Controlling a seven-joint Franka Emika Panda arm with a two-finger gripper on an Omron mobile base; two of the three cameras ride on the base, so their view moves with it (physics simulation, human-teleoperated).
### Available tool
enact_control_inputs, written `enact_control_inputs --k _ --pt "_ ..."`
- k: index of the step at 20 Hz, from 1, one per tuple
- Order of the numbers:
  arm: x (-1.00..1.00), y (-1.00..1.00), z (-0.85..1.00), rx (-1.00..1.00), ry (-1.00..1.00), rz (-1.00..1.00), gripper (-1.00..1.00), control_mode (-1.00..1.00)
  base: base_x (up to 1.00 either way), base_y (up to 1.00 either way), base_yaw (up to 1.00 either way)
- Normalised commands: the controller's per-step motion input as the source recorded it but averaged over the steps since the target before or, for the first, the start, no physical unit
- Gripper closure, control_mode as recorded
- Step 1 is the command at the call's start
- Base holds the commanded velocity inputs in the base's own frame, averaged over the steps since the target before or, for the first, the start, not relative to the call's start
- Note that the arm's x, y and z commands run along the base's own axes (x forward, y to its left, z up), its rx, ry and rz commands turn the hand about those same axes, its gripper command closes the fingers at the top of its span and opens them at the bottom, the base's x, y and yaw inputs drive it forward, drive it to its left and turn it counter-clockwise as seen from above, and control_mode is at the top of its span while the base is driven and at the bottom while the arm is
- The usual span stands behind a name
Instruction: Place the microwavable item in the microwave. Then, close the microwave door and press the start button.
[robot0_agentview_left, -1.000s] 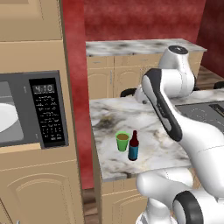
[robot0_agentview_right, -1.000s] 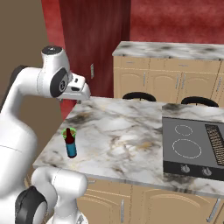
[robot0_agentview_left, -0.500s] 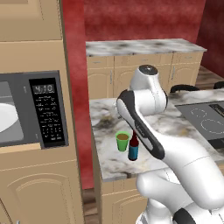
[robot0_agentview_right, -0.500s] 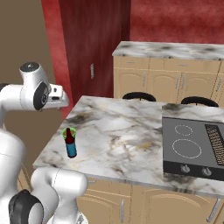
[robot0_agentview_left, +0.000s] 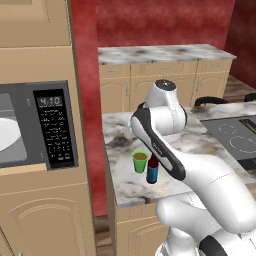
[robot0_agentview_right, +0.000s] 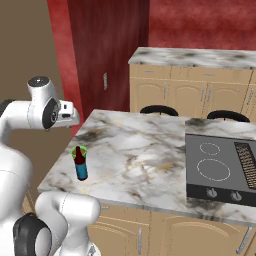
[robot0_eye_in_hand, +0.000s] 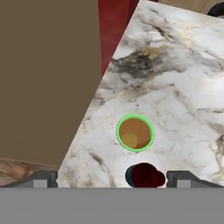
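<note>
The microwavable item, a bright green cup (robot0_agentview_left: 140, 161) with brownish contents, stands near the left front of the marble island counter. In the hand view I look straight down into the cup (robot0_eye_in_hand: 135, 133). A dark brown bottle (robot0_agentview_left: 152, 170) with a blue label stands right beside it and partly covers the cup (robot0_agentview_right: 77, 151) in the right base view. My gripper (robot0_eye_in_hand: 112, 181) hangs high above both, open, with its fingertips (robot0_eye_in_hand: 42, 180) wide apart and nothing held. The microwave (robot0_agentview_left: 35, 127) sits in the cabinet wall at left, its white plate (robot0_agentview_left: 7, 135) showing. Its door is out of view.
The black keypad panel (robot0_agentview_left: 56, 131) is on the microwave's right side. A black cooktop (robot0_agentview_right: 224, 167) takes up the island's right part. The bottle (robot0_eye_in_hand: 144, 175) stands close to the cup. A red wall and beige cabinets (robot0_agentview_left: 165, 82) lie behind the island.
My arm has swung left and my hand has come over the island's left end, above the cup and bottle. Cup and bottle have stayed put.
</note>
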Motion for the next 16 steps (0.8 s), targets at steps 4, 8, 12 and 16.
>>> enact_control_inputs --k 4,8,12,16 --pt "0.08 0.0 -0.54 0.0 0.06 0.09 -1.0 -1.0 0.0 0.0 0.0" --pt "0.2 0.04 -0.36 -0.03 0.14 0.09 -1.0 -1.0 0.0 0.0 0.0" --pt "0.26 0.1 -0.33 -0.05 0.15 0.12 -1.0 -1.0 0.0 0.0 0.0" --pt "0.31 0.17 -0.38 -0.07 0.15 0.11 -1.0 -1.0 0.0 0.0 0.0"
